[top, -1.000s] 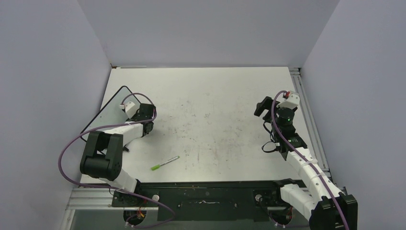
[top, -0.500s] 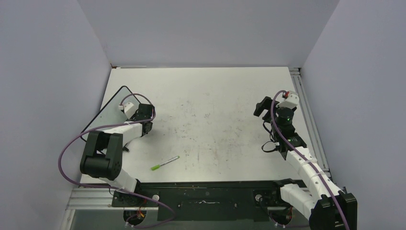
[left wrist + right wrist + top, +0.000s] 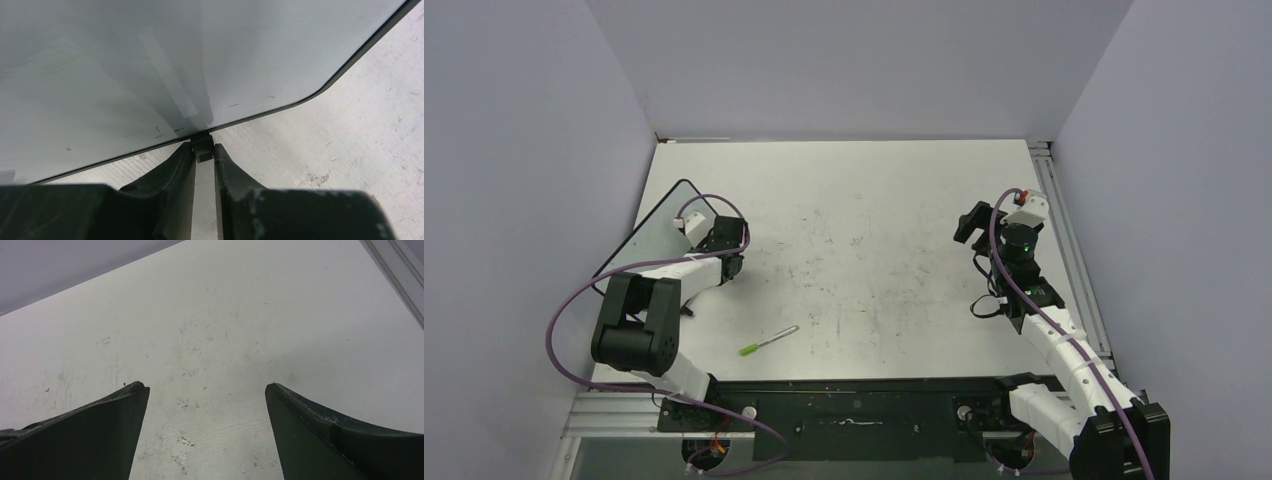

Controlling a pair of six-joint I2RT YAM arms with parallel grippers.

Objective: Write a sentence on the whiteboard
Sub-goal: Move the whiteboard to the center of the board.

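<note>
The whiteboard (image 3: 656, 218) sits at the table's (image 3: 874, 180) left edge; the marker (image 3: 769, 340) lies nearer, to its right

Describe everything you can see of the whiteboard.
The whiteboard is a glossy white panel in a thin black frame with rounded corners. Where it is visible it has no writing, only a few tiny specks. It sits at the left edge of the table, apparently tilted. The left gripper pinches a small black foot on the edge nearest it.
</note>
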